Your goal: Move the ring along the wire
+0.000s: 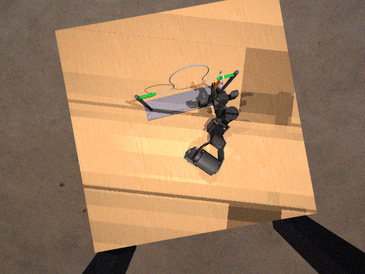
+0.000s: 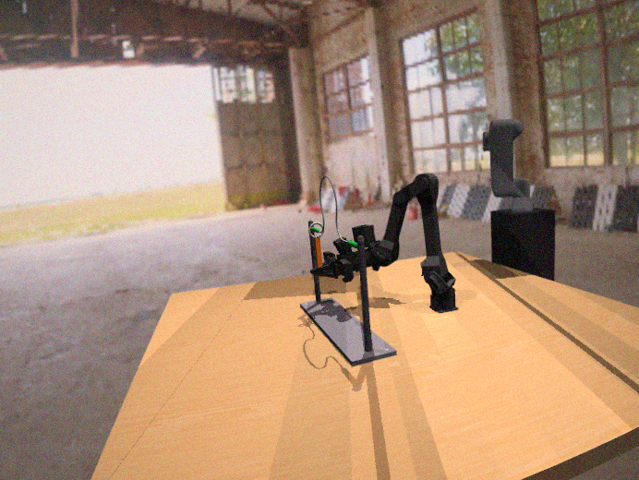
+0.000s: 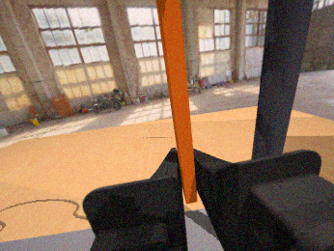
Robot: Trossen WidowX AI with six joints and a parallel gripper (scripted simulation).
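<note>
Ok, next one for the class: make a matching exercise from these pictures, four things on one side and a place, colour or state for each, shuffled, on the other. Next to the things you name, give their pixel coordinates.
Things
1. ring (image 1: 223, 78) (image 2: 310, 233)
2. handle (image 1: 217, 85) (image 2: 319, 251) (image 3: 177, 92)
3. hand (image 1: 214, 87) (image 2: 316, 270) (image 3: 179, 151)
4. base plate (image 1: 176, 106) (image 2: 338, 330)

Matches
A. shut on something orange
B. flat on the table, under both posts
C. around a green part of the wire
D. orange, between two black fingers

Right pairs: 1-C, 2-D, 3-A, 4-B
</note>
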